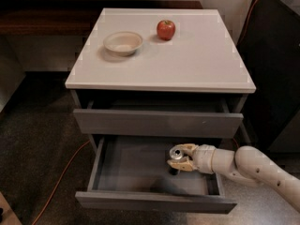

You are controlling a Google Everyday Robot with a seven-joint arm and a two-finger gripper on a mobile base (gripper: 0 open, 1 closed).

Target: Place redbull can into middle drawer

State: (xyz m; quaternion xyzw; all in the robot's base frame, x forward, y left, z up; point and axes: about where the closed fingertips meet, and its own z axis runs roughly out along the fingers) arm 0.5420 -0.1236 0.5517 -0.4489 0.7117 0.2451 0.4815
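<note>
Since the white cabinet surface (187, 60) sits well above and behind the jaws, it plays no part in this step. The middle drawer (122, 172) is pulled out and lies directly beneath them. The arm (262, 165) extends in from the right and holds the gripper (180, 159) over the drawer's right half. Its jaws are clamped on the redbull can (176, 153), which stands upright inside the drawer, though I cannot tell whether its base touches the floor. To finish well, lower until the can rests flat, part the jaws slowly, then withdraw without clipping the upper drawer front (154, 123) just above.
</note>
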